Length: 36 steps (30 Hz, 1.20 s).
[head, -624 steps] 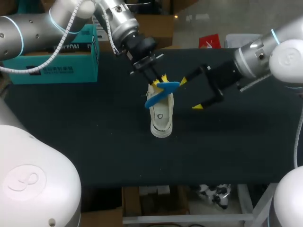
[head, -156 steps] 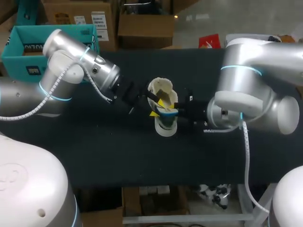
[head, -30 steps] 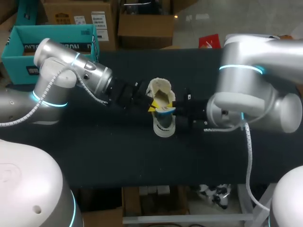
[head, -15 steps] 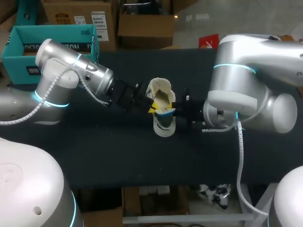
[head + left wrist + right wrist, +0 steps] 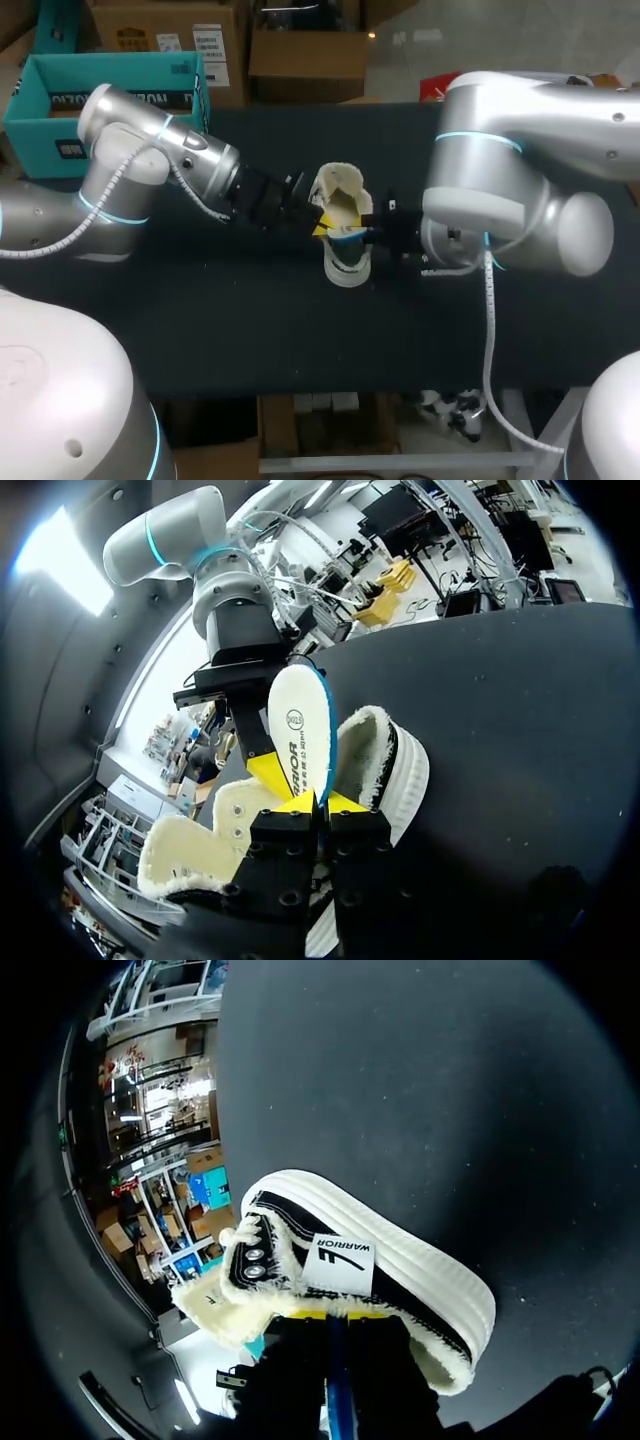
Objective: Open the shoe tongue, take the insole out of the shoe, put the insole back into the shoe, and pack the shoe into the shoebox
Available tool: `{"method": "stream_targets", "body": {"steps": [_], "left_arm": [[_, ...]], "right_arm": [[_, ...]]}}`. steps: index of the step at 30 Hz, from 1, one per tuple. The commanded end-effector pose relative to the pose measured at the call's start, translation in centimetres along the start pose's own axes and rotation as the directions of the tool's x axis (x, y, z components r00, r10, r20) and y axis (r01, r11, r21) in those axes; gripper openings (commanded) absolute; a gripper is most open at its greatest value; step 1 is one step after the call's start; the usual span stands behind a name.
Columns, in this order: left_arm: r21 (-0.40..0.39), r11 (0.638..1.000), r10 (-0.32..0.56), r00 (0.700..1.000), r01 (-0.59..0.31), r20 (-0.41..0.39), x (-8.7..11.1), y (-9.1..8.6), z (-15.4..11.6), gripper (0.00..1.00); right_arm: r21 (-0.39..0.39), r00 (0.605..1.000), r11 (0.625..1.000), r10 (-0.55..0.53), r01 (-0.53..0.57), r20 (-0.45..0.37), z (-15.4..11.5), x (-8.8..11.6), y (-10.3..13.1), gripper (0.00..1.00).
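Observation:
A cream, fleece-lined shoe (image 5: 342, 262) stands mid-table, its tongue folded open. The insole (image 5: 300, 730), white with a blue edge, sticks up out of the shoe's opening. My left gripper (image 5: 318, 802) comes in from the left, shut on the insole's lower end. From the right side my right gripper (image 5: 364, 237) meets the same spot. In the right wrist view the insole's blue edge (image 5: 335, 1375) runs between that gripper's (image 5: 337, 1312) shut fingers, just above the shoe's black and white side (image 5: 350, 1260). The insole's lower part inside the shoe (image 5: 395, 770) is hidden.
The teal shoebox (image 5: 100, 85) stands open at the table's far left corner, behind my left arm (image 5: 150, 165). My right arm's bulky elbow (image 5: 500, 200) hangs over the table's right half. Dark tabletop (image 5: 330, 340) stretches in front of the shoe.
The right arm's elbow has swung a little to the left. Both grippers and the insole have come down to the shoe's opening.

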<state>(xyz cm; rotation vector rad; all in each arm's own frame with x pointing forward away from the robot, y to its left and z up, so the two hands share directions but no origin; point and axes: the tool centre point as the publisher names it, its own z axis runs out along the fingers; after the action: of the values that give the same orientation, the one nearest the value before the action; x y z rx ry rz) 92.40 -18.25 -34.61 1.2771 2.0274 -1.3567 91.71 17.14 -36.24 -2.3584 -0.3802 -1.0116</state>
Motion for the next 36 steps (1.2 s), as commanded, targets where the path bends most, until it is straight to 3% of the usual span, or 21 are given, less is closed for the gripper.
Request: {"method": "stream_targets", "body": {"steps": [1, 4, 5, 6, 12, 17, 21, 24, 26, 28, 36], "left_arm": [[0.011, 1.0, 0.003, 1.0, -0.003, 0.005, -0.1, 0.3, 0.4, 0.0], [0.007, 1.0, 0.013, 1.0, -0.013, 0.014, -0.2, -0.3, 0.2, 0.0], [0.001, 1.0, 0.017, 1.0, -0.017, 0.02, -0.2, -0.5, 0.1, 0.19], [-0.001, 1.0, 0.022, 0.999, -0.022, 0.027, -0.2, -0.9, -0.1, 0.24], [-0.009, 0.999, 0.043, 0.998, -0.043, 0.053, -0.3, -2.5, -0.9, 0.24], [-0.008, 0.998, 0.058, 0.997, -0.058, 0.051, -0.4, -3.4, -0.5, 0.13], [-0.001, 0.998, 0.058, 0.998, -0.058, 0.034, -0.6, -3.5, 0.0, 0.15], [-0.005, 0.998, 0.058, 0.998, -0.058, 0.027, -0.6, -3.5, 0.3, 0.22], [-0.009, 0.998, 0.054, 0.998, -0.054, 0.026, -0.7, -3.6, 0.4, 0.18], [-0.021, 0.999, 0.05, 0.998, -0.049, 0.024, -0.7, -3.5, 0.5, 0.0], [-0.099, 0.994, 0.05, 0.999, -0.05, 0.006, -0.5, -3.7, 0.6, 0.0]], "right_arm": [[-0.042, 1.0, 0.999, 0.002, -0.003, -0.011, 0.5, -0.2, -0.3, 0.0], [-0.049, 1.0, 0.999, 0.007, -0.008, -0.015, 0.3, -0.2, -0.1, 0.0], [-0.05, 1.0, 0.999, 0.008, -0.009, -0.016, 0.3, -0.2, 0.0, 0.0], [-0.051, 1.0, 0.999, 0.01, -0.011, -0.017, 0.3, -0.3, 0.1, 0.0], [-0.06, 1.0, 0.998, 0.022, -0.024, -0.021, 0.2, -0.3, 0.4, 0.0], [-0.063, 0.999, 0.998, 0.029, -0.03, -0.022, 0.3, -0.4, 0.6, 0.0], [-0.071, 0.999, 0.997, 0.035, -0.037, -0.02, 0.3, -0.4, 0.6, 0.0], [-0.073, 0.999, 0.996, 0.039, -0.041, -0.023, 0.3, -0.5, 0.6, 0.0], [-0.076, 0.999, 0.996, 0.04, -0.041, -0.024, 0.2, -0.5, 0.6, 0.0], [-0.077, 0.999, 0.996, 0.039, -0.041, -0.025, 0.2, -0.5, 0.5, 0.0], [-0.085, 0.999, 0.996, 0.038, -0.041, -0.03, 0.1, -0.7, 0.3, 0.0]]}}
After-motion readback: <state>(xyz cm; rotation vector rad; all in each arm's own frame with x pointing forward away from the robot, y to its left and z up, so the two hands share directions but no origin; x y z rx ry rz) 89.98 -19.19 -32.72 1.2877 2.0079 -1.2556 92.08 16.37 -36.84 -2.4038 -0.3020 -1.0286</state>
